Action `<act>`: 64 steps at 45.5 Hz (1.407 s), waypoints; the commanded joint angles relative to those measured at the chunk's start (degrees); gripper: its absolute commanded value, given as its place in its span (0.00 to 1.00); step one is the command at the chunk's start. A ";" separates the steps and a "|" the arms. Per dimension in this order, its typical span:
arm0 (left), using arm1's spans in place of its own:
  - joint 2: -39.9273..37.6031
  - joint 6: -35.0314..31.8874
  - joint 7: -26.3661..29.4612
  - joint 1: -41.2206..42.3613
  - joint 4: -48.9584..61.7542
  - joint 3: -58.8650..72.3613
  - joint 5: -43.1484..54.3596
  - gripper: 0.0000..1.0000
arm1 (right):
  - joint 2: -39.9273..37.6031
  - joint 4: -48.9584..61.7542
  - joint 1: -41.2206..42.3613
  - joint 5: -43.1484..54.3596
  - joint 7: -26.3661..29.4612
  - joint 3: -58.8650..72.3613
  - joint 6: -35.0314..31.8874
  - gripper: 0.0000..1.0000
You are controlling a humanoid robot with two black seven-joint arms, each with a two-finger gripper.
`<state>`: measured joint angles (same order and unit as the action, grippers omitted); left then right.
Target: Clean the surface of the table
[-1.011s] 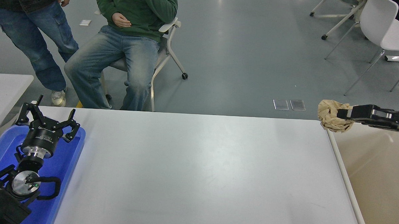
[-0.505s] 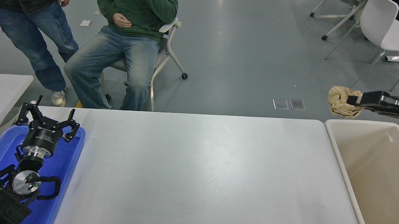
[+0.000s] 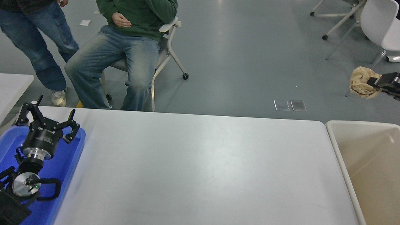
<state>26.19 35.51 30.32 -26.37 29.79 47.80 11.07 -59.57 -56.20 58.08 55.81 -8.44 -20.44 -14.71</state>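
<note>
The table surface point(image 3: 198, 169) is a wide matte-white top filling the lower middle of the head view. At the right edge, my right gripper point(image 3: 370, 83) is shut on a crumpled brown paper wad point(image 3: 360, 85), held high above and beyond the far end of the cream bin point(image 3: 341, 157). My left gripper point(image 3: 48, 119) is parked at the lower left over a blue tray point(image 3: 68, 161), its fingers spread open and holding nothing.
The cream bin stands against the table's right end. A corner of a smaller white table point(image 3: 8, 85) shows at the left. One person sits on a chair and another stands beyond the far edge at upper left. White chairs point(image 3: 385, 32) stand at upper right.
My right gripper has moved farther out and to the right with the paper wad, from high over the bin's far-left corner to beyond its far side. The left arm has not moved.
</note>
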 commanded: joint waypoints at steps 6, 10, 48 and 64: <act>0.00 0.00 0.00 0.00 0.01 0.01 0.00 1.00 | 10.26 20.77 -0.68 -1.76 0.09 0.22 5.04 0.00; 0.00 0.00 0.00 0.00 0.01 0.01 0.00 1.00 | 13.67 27.78 -0.77 -1.76 0.00 2.15 7.40 0.00; 0.00 0.00 0.00 0.00 0.01 0.01 0.00 1.00 | 30.65 52.60 -7.45 -15.73 4.92 19.47 22.10 0.00; 0.00 0.00 0.00 0.00 0.01 0.01 0.00 1.00 | 33.29 55.15 -10.09 -16.00 10.28 20.09 22.18 0.00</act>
<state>26.19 35.51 30.32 -26.37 29.79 47.82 11.11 -28.14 -3.05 49.70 40.77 -1.57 -1.26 6.95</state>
